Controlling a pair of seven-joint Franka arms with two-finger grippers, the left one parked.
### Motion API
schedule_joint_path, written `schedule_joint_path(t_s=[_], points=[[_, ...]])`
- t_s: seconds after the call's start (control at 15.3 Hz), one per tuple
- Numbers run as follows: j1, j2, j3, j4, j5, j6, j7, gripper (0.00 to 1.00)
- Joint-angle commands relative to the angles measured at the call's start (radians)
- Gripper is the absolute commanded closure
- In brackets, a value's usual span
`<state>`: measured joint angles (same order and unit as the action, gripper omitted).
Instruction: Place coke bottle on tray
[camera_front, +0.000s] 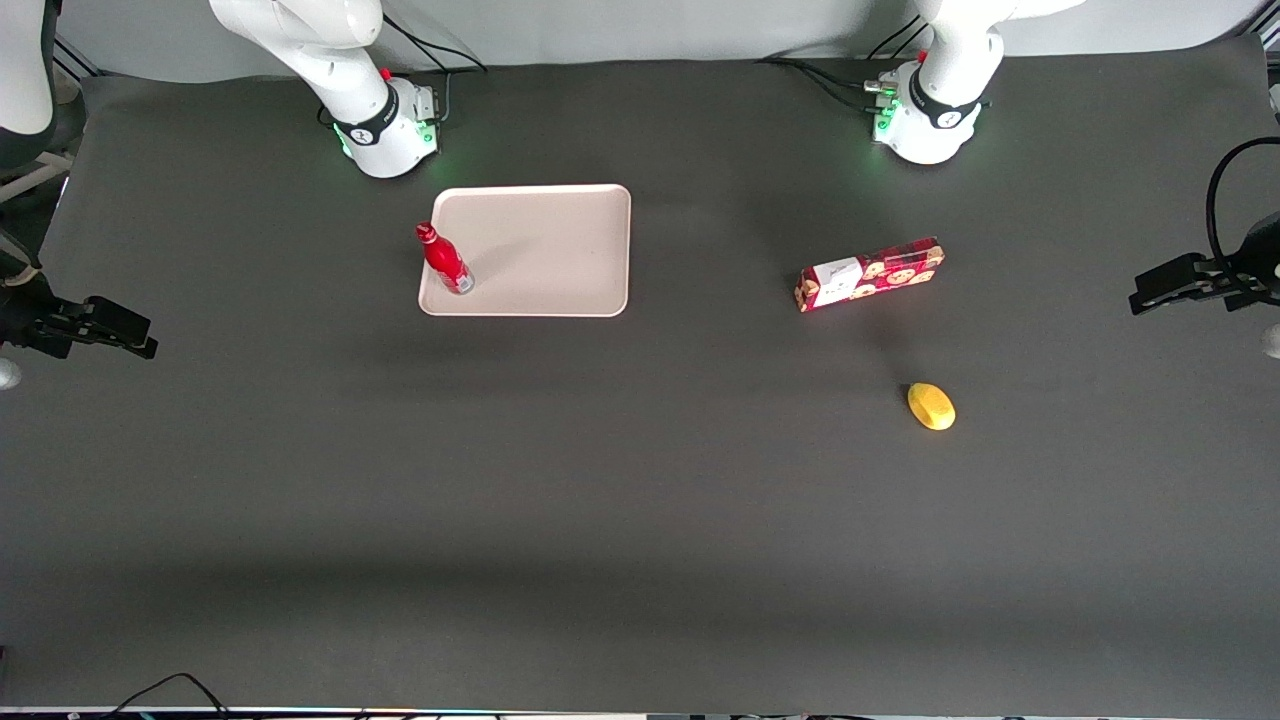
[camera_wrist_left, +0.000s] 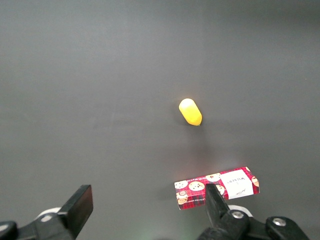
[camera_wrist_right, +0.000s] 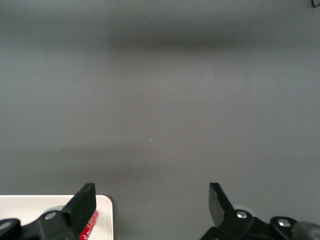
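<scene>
Coke bottle: upright on tray, at its working-arm edge | gripper: fingers spread, empty, well clear of your bottle, off the tray | nothing held.

We see two glossy white rounded arm bases, each with a black collar ring, green status lights and thin black cables. The black two-finger gripper hangs at the working arm's end of the table, its matte wedge-shaped fingers spread wide, with silver screws at the knuckles.
</scene>
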<state>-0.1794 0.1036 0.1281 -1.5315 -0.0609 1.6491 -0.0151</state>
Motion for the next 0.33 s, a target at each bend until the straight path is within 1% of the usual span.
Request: schedule_joint_path(t_s=[0.0,0.26], points=[[0.001,0.019,0.001,0.042,0.032,-0.042,-0.019,0.0],[-0.003,0.008,-0.002,0.048,0.049,-0.063,-0.02,0.0]])
